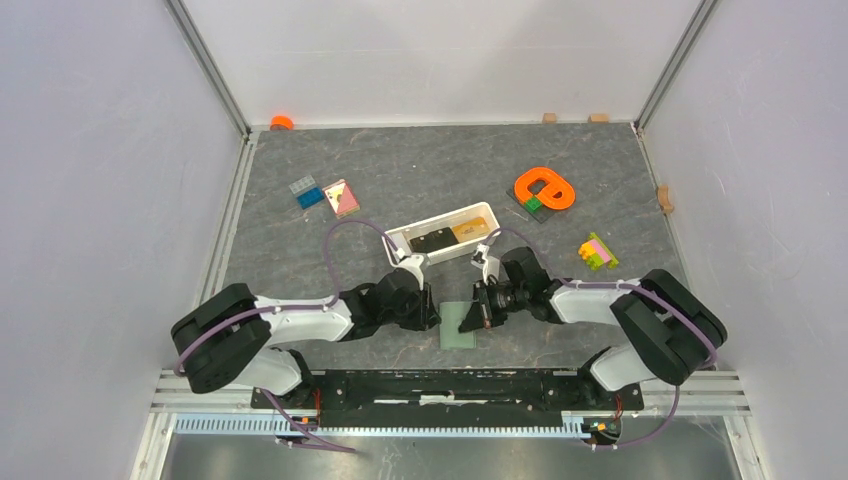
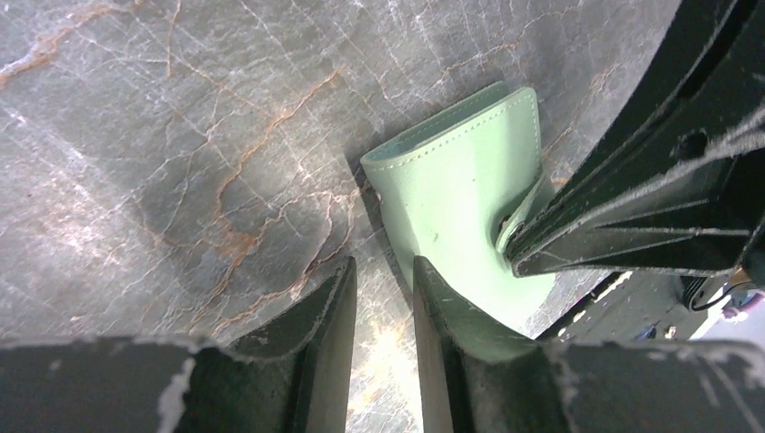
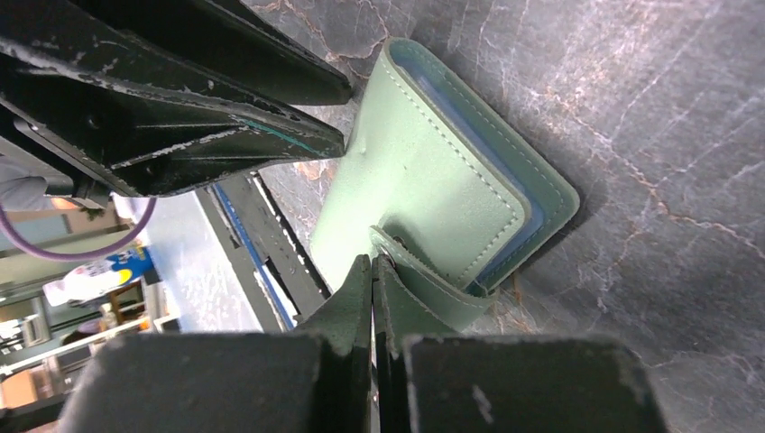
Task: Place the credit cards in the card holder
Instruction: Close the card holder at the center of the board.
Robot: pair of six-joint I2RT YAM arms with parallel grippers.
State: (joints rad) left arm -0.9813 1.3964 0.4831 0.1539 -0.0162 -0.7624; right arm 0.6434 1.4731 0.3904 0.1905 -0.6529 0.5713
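Note:
The card holder [image 1: 458, 330], a sage-green folded wallet, lies flat on the table between both grippers. It also shows in the left wrist view [image 2: 456, 176] and in the right wrist view [image 3: 424, 171], where a pale blue inside edge shows. My right gripper [image 3: 372, 264] is shut, pinching the end of the wallet's snap tab [image 3: 433, 287]; it shows from above [image 1: 472, 318]. My left gripper [image 2: 383, 271] is narrowly open and empty at the wallet's left edge, one finger [image 2: 447, 302] over its corner. Two credit cards, one black [image 1: 432, 241] and one tan [image 1: 467, 231], lie in the white tray [image 1: 405, 238].
An orange ring-shaped toy [image 1: 545, 188] with a green block and a pink-yellow-green block stack [image 1: 597, 251] lie at the back right. A blue block [image 1: 306, 191] and a pink-and-tan card [image 1: 342, 197] lie at the back left. Walls enclose the table.

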